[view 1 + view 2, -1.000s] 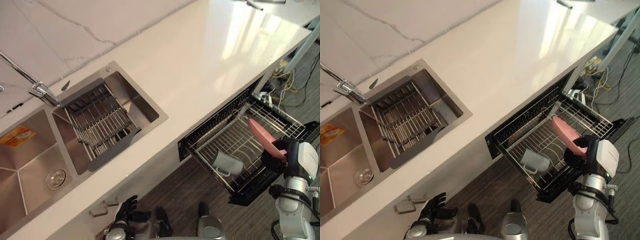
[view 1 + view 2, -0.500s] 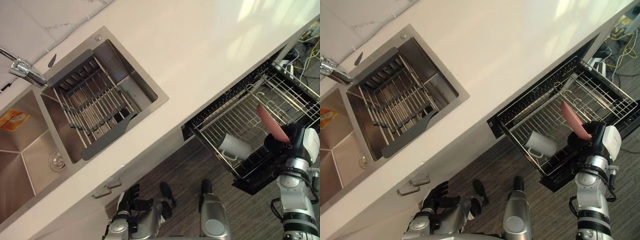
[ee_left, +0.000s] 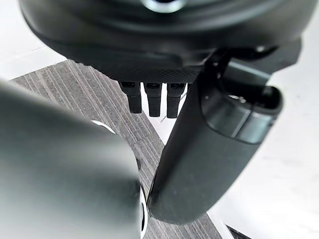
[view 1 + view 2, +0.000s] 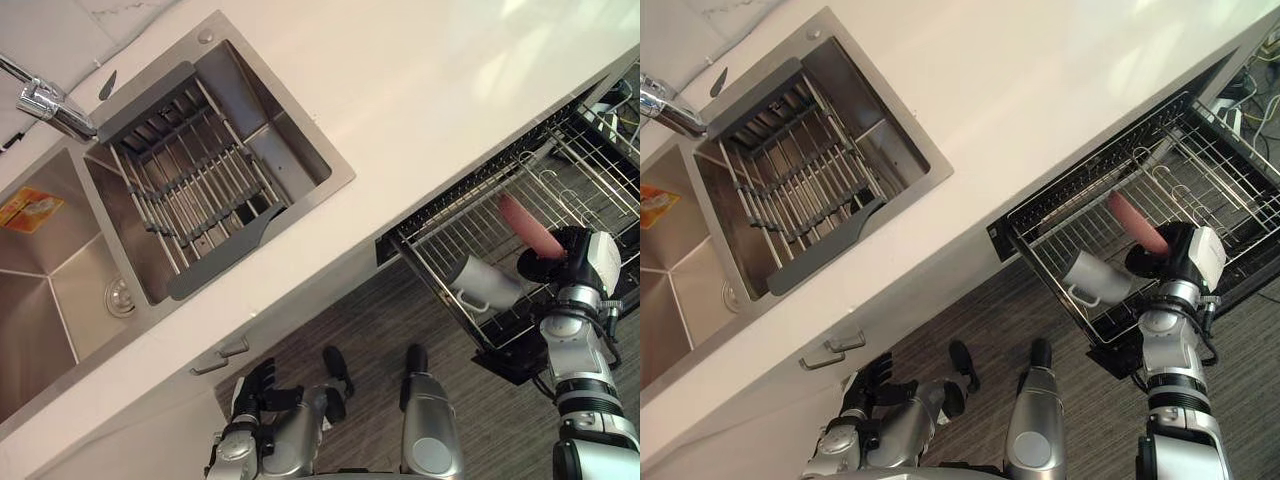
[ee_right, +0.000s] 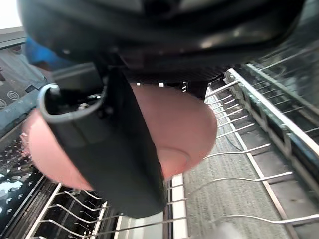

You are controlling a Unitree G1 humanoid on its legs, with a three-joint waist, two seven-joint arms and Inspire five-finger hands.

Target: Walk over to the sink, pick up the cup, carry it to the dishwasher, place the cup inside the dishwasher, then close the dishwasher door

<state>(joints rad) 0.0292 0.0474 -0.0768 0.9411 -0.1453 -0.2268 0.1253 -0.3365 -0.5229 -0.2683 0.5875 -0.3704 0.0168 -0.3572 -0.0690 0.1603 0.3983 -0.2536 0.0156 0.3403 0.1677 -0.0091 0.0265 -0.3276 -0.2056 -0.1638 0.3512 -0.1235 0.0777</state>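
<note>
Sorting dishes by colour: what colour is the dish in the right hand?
The dish is pink; clearest in right wrist view.

One cup [image 4: 485, 282], one pink dish [image 4: 528, 224], one dishwasher rack [image 4: 1220, 175], one sink drainer [image 4: 195, 190], one faucet [image 4: 48, 102].

Pink dish [image 4: 531, 226], grey cup [image 4: 487, 283], white countertop [image 4: 420, 90], grey striped floor [image 4: 370, 330].

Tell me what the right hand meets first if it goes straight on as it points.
Probably the wires of the dishwasher rack: the right hand, curled round a pink dish, points into the rack beside the grey mug. Depth is unclear.
</note>
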